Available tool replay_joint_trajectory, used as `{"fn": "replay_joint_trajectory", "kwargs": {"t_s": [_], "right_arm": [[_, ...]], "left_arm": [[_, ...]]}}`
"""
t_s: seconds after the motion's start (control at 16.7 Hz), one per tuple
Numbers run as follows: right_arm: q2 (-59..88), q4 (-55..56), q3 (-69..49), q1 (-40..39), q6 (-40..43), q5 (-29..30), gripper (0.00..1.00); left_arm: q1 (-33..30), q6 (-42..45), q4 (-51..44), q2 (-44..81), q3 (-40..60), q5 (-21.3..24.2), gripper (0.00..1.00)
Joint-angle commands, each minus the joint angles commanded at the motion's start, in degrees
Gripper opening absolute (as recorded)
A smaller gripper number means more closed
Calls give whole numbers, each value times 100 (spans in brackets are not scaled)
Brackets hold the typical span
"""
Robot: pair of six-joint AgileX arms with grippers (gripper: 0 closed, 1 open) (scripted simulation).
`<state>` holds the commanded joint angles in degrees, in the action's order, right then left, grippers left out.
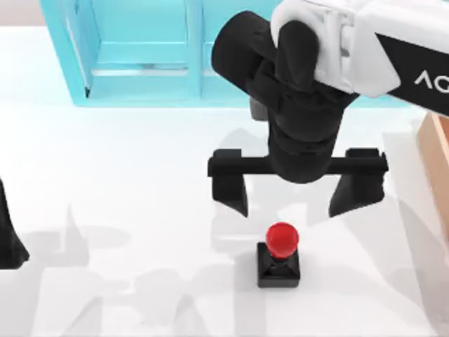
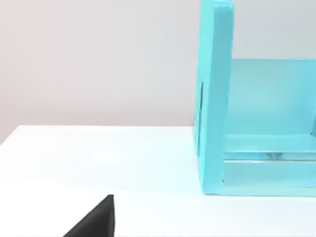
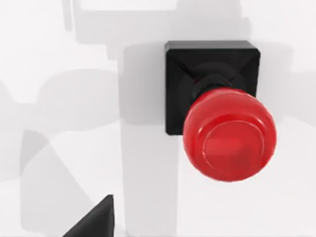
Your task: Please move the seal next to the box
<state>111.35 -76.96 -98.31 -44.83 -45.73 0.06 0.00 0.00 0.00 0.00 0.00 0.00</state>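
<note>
The seal (image 1: pixel 279 254), a black cube base with a glossy red knob, stands upright on the white table, right of centre near the front. My right gripper (image 1: pixel 295 200) hangs open just behind it, and the seal lies a little in front of the gap between the two black fingers. The right wrist view looks straight down on the seal (image 3: pixel 219 118), with nothing touching it. A strip of the tan box (image 1: pixel 436 151) shows at the table's right edge. My left arm (image 1: pixel 8 242) is parked at the far left edge.
A big cyan shelf unit (image 1: pixel 140 56) stands along the back of the table, and its side wall (image 2: pixel 216 98) shows in the left wrist view. White tabletop (image 1: pixel 126 210) stretches between the left arm and the seal.
</note>
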Motion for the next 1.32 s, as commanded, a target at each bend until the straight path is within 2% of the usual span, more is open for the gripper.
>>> {"fn": "replay_joint_trajectory", "kwargs": {"t_s": [0.36,0.84,1.14,1.32], "right_arm": [[0,107,108,24,14,1,100],[346,1989,1610,-10,-16,2,100],[390,2148,1758,-18,-24,3,100],[390,2148,1758,-18,-24,3,77]], "left_arm": [[0,0,0,0,0,0,100],[0,0,0,0,0,0,100],[0,0,0,0,0,0,100],[0,0,0,0,0,0,100]]}}
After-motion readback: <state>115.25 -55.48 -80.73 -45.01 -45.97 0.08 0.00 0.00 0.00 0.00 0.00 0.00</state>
